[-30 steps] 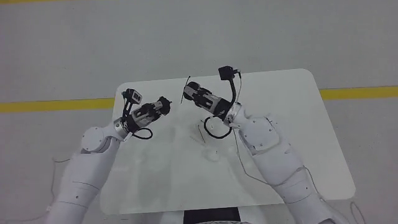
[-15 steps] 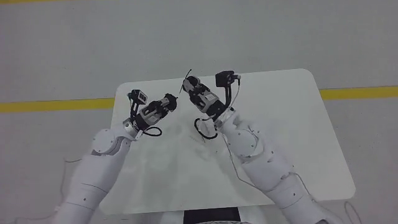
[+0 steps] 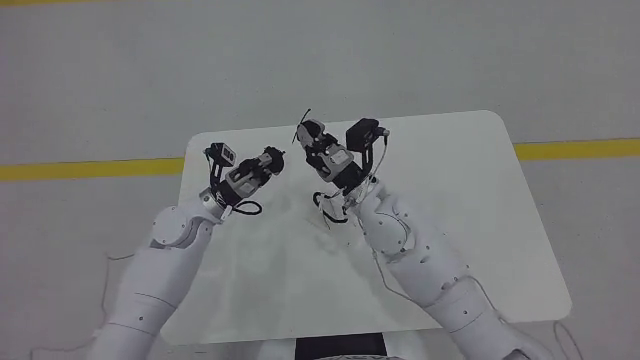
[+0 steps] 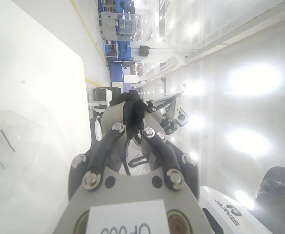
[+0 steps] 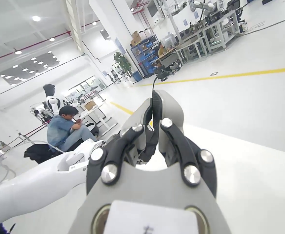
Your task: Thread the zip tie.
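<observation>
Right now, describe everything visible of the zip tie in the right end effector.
The zip tie is a thin black strip, plastic by its look, pinched between the shut fingers of the right end effector. A short free end pokes out past the fingertips, slightly curved. It is held above the table, pointing toward its far edge. The left end effector sits close by, apart from it. Its head is hidden.

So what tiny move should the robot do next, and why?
Probably nudge the right gripper toward the left gripper, aiming the strap's tip at it. The right gripper pinches the zip tie with its thin end poking out, the left gripper pinches a black piece, and a gap lies between them above the table.
</observation>
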Robot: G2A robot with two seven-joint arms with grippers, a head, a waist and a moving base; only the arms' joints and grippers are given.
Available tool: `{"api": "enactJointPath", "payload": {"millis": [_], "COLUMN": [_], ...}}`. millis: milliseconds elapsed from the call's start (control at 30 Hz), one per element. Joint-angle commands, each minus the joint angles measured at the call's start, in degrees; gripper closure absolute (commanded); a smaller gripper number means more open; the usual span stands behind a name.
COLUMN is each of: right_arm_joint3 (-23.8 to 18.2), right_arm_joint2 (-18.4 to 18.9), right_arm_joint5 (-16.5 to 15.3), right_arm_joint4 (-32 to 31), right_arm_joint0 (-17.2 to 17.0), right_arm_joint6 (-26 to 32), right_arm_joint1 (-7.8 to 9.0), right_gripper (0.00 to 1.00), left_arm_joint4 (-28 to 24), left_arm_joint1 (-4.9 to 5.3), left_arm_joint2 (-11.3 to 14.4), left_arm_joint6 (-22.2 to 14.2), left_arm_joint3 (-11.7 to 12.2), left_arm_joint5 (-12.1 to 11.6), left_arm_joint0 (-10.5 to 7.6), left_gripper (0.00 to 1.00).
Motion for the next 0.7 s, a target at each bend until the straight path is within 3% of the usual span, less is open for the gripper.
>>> {"api": "enactJointPath", "payload": {"millis": [0, 133, 333, 667], "right_arm_joint3": [0.0, 0.0, -1.4, -2.4], "right_arm_joint2": [0.0, 0.0, -0.9, -2.0], "right_arm_joint5": [0.0, 0.0, 1.9, 3.9], "right_arm_joint4": [0.0, 0.0, -10.8, -19.5], "right_arm_joint0": [0.0, 0.0, -0.2, -0.8], "right_arm_joint6": [0.0, 0.0, 1.7, 2.1], "right_arm_joint1": [0.00, 0.00, 0.54, 0.90], "right_gripper": [1.00, 1.00, 1.00, 1.00], "left_arm_joint4": [0.0, 0.0, 1.0, 4.6], "left_arm_joint1": [0.00, 0.00, -0.12, -0.12], "left_arm_joint2": [0.0, 0.0, 0.8, 1.5], "left_arm_joint6": [0.0, 0.0, 1.9, 4.0], "left_arm_joint3": [0.0, 0.0, -1.4, -2.2], "left_arm_joint5": [0.0, 0.0, 0.6, 0.3], "left_arm_joint0": [0.00, 0.00, 0.73, 1.09], "left_gripper": [1.00, 1.00, 1.00, 1.00]}}
